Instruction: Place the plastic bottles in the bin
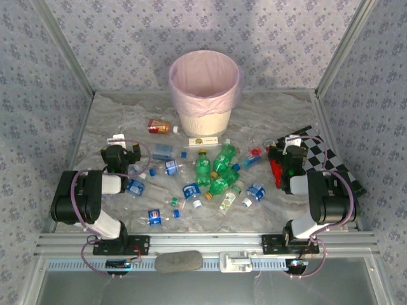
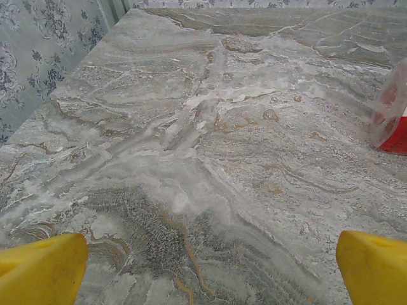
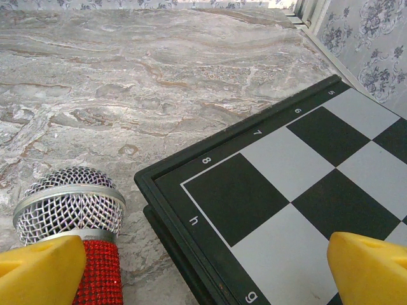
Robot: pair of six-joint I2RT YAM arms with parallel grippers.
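The bin (image 1: 204, 92), cream with a pink bag over its rim, stands at the back centre. Several plastic bottles lie scattered on the marble table in front of it: green ones (image 1: 202, 165), clear blue-labelled ones (image 1: 135, 187) and an orange-red one (image 1: 159, 126). My left gripper (image 1: 121, 147) hovers left of the pile, open, with bare marble between its yellow fingertips (image 2: 41, 270). The orange-red bottle's end (image 2: 391, 121) shows at that view's right edge. My right gripper (image 1: 286, 154) is right of the pile, open and holding nothing, its fingertips (image 3: 372, 267) wide apart.
A red glitter microphone (image 3: 70, 203) with a silver mesh head lies beside a black-and-white chessboard (image 3: 286, 190) under my right gripper. A flat white card (image 1: 203, 140) lies at the bin's foot. Blue caps sit on some of the bottles. Patterned walls close in three sides.
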